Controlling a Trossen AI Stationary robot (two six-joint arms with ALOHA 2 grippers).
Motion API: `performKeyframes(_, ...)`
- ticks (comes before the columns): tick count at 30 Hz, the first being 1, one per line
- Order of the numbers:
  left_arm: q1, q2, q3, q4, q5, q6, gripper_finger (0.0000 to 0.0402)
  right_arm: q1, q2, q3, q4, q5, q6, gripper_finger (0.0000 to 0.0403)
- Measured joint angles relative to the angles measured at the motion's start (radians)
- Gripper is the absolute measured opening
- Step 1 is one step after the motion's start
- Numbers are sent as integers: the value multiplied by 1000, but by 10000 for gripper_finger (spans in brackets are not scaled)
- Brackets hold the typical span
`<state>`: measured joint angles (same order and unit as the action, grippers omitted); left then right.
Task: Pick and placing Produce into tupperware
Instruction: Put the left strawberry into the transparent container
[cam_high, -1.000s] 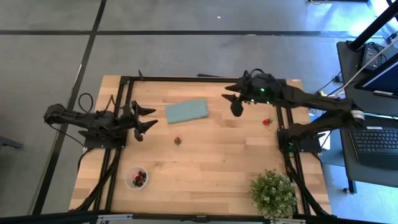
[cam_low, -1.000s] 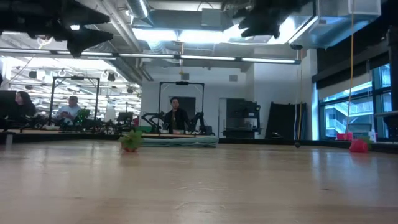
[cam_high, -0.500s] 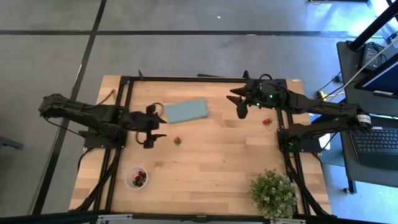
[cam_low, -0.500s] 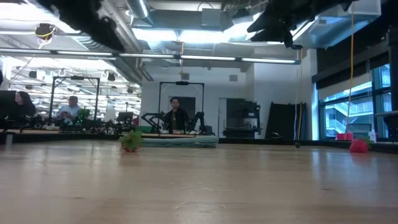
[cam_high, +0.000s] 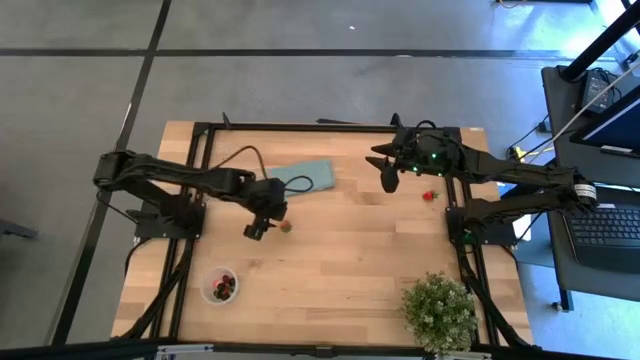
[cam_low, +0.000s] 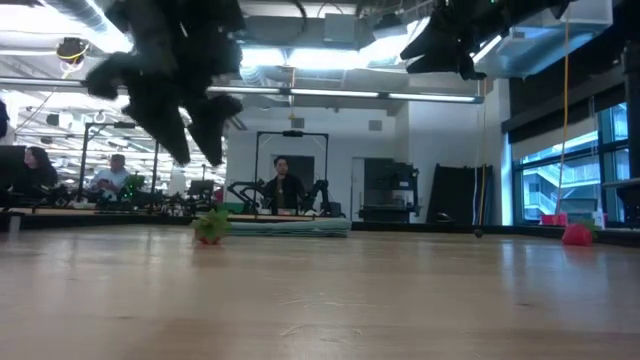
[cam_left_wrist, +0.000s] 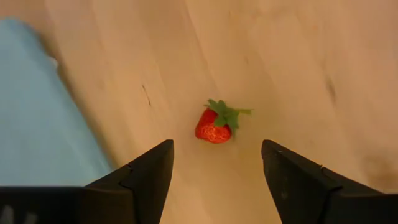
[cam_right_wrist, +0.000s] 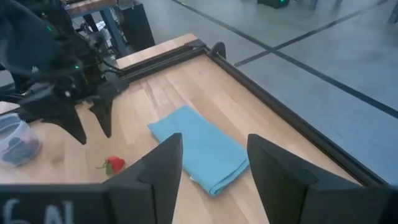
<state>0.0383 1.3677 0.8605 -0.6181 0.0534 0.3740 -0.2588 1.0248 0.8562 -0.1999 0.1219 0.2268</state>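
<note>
One red strawberry with a green top lies on the wood near the table's middle, also seen in the high view. My left gripper hangs above and just left of it, tipped steeply down. It is open, with one finger on either side of the berry's line and clear of it. A second strawberry lies toward the right. The round clear tupperware stands near the front left with red and dark pieces inside. My right gripper waits open, high over the far right.
A folded teal cloth lies flat just beyond the left gripper. A bushy green potted plant stands at the front right corner. Black frame rails run along the table's left and right sides. Bare wood spreads across the middle and front.
My left gripper has swung from the table's left edge toward the middle, rolling and tipping from nearly level to steeply down. It has come in beside the middle strawberry. The strawberries, the cloth and the tupperware have stayed in place.
</note>
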Motion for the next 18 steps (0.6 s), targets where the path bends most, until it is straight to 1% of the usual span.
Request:
performKeyframes(6, 10, 114, 8, 56, 1, 85, 233, 0, 0, 0, -7, 0, 0, 184)
performKeyframes(9, 4, 160, 8, 57, 1, 125, 235, 0, 0, 0, -7, 0, -1, 184)
performKeyframes(14, -16, 217, 8, 58, -3, 183, 228, 0, 0, 0, -7, 0, -6, 184)
performKeyframes(18, -27, 250, 8, 91, -10, 214, 224, 0, 0, 0, -7, -1, -23, 184)
